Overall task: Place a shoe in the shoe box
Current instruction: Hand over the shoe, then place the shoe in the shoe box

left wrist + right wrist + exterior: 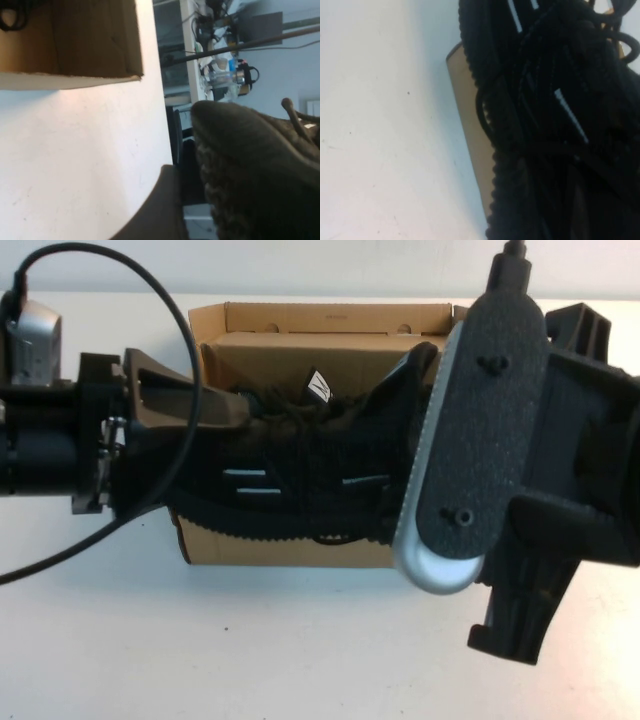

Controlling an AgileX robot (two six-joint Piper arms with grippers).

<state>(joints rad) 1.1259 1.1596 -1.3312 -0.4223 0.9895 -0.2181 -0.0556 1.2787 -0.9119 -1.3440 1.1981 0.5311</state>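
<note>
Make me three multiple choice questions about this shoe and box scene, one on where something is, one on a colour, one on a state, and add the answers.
1. Where is the shoe?
A. On the bare table, away from the box
B. Held above the open shoe box
C. Under the box

2. What colour is the shoe?
A. Black
B. Red
C. White

3. How is the box lid?
A. Taped shut
B. Missing
C. Folded open at the far side

Answers:
1 B: in the high view the shoe is held above the box, its toothed sole over the near wall, with the left gripper at one end and the right gripper at the other.
2 A: upper, laces and sole are black, with small white dashes.
3 C: the flap stands up behind the shoe.
</note>
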